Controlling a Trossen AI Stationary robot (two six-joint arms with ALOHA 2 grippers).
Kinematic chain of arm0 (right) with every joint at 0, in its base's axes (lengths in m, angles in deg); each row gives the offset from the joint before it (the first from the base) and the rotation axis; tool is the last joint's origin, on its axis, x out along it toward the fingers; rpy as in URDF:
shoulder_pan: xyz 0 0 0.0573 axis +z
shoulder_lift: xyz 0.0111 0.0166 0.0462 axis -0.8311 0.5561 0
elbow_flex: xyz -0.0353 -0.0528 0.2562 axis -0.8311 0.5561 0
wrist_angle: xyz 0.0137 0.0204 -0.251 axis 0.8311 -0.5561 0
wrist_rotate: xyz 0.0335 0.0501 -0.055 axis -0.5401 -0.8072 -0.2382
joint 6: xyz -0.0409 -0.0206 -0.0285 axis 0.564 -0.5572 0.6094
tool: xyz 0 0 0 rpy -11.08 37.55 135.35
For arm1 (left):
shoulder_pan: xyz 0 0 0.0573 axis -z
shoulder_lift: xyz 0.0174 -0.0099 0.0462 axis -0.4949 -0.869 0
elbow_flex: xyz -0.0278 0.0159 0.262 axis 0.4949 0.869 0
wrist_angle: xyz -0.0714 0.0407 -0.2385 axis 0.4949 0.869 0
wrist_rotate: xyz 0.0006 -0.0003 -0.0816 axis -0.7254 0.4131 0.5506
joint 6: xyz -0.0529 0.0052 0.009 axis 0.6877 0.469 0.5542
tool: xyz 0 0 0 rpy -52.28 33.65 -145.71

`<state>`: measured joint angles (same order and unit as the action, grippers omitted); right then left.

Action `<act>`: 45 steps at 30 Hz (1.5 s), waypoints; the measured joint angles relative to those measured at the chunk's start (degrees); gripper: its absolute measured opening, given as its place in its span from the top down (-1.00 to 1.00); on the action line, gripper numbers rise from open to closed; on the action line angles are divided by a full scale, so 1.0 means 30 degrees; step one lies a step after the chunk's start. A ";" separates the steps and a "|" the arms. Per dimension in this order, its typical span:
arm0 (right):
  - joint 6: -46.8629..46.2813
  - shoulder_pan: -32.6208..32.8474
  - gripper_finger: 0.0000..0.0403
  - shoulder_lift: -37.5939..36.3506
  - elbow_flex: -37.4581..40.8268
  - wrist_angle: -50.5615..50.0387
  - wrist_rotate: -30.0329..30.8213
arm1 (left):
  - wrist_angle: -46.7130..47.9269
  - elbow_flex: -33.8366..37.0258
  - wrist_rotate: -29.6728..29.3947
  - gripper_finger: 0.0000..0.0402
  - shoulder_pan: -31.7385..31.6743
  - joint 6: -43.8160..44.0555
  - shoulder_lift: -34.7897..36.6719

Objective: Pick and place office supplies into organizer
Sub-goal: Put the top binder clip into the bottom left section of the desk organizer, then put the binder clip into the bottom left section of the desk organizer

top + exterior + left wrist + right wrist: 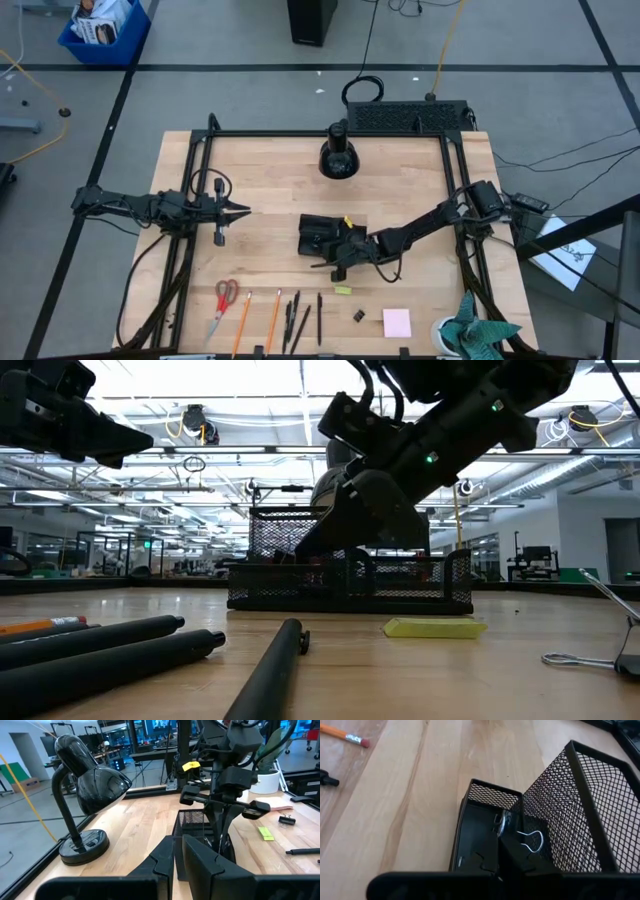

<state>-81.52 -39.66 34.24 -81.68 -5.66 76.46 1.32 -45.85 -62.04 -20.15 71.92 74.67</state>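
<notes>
Black mesh organizer (580, 805) sits mid-table; my right gripper (506, 851) hangs over its small compartment, fingers pressed together on a binder clip (522, 838) by its body. I judge it light, stiff, wire loops slippery. My left gripper (240, 211) waits, nearly closed, empty.

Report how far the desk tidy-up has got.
Done: nothing clearly stored yet. In hand: the right gripper is shut on a binder clip over the organizer. Left: scissors, pencils, pens, another clip, yellow piece, sticky pad.
</notes>
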 joint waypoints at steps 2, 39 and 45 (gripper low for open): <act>-0.0028 0.0000 0.97 0.0000 0.0000 0.0007 -0.0001 | 0.0005 0.0000 0.0000 0.77 0.0000 0.0000 0.0001; -0.5497 0.3898 0.46 -0.3958 0.0044 -0.5034 -1.2584 | 0.0331 0.0000 0.0000 0.77 -0.0003 0.0299 0.0007; -0.5556 0.3845 0.45 -0.2411 0.0038 -0.3955 -1.4040 | 0.0437 0.0000 0.0007 0.77 0.0000 0.0306 0.0007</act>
<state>-98.19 -28.12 27.01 -81.57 -17.52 34.34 2.63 -45.85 -62.01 -20.15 72.84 74.69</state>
